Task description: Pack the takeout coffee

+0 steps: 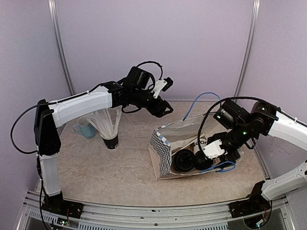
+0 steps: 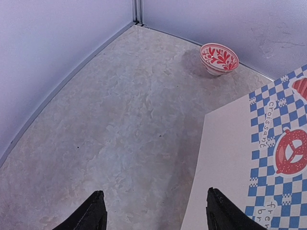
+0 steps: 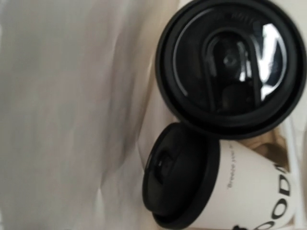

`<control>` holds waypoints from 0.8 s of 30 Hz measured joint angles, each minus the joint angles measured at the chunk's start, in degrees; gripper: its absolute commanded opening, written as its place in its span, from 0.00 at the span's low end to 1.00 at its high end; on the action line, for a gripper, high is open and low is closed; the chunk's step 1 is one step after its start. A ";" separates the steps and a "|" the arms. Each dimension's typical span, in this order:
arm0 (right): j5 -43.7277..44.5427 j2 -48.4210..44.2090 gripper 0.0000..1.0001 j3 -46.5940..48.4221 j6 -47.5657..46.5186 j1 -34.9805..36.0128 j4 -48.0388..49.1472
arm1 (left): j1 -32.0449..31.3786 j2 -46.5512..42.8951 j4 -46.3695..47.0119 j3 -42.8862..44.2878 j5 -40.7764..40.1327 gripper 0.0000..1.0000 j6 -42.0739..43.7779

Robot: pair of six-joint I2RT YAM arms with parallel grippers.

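Black-lidded, the two white cups (image 3: pixel 249 184) lie close together just inside the mouth of the checked paper bag (image 1: pixel 175 136), which lies tipped over on the surface (image 1: pixel 120 167). The right gripper (image 1: pixel 215 152) sits at the bag's mouth, just beside the cups; whether it is open cannot be told. The left gripper (image 2: pixel 153 208) hangs above the bag's far left edge, fingers spread apart, holding nothing.

The marbled beige desk (image 1: pixel 120 167) carries a checkered paper bag (image 1: pixel 163 148) lying on its side at 3 o'clock, with a black straw cup (image 1: pixel 111 141) and a blue mug (image 1: pixel 85 129) at 9 o'clock.
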 measured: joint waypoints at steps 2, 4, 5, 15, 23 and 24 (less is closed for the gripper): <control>0.48 -1.36 0.72 -1.97 0.07 0.17 0.74 | 0.02 0.98 0.20 -0.02 1.31 0.70 0.00; 0.90 -1.92 0.72 -2.82 0.24 0.26 1.33 | 0.02 1.68 0.20 -0.09 2.62 0.70 0.00; 1.05 -2.05 0.72 -3.21 0.39 0.31 1.81 | 0.02 1.97 0.22 -0.15 3.28 0.70 0.00; 3.21 -1.44 0.76 -7.28 1.70 0.37 6.67 | 0.02 5.25 0.37 -1.01 9.46 0.68 0.02; 4.50 -0.33 0.82 -9.38 3.96 0.42 10.88 | 0.02 5.31 0.39 -1.95 15.65 0.66 0.44; 4.85 -0.33 0.82 -9.92 4.35 0.42 11.58 | 0.02 5.31 0.39 -2.12 16.31 0.65 0.52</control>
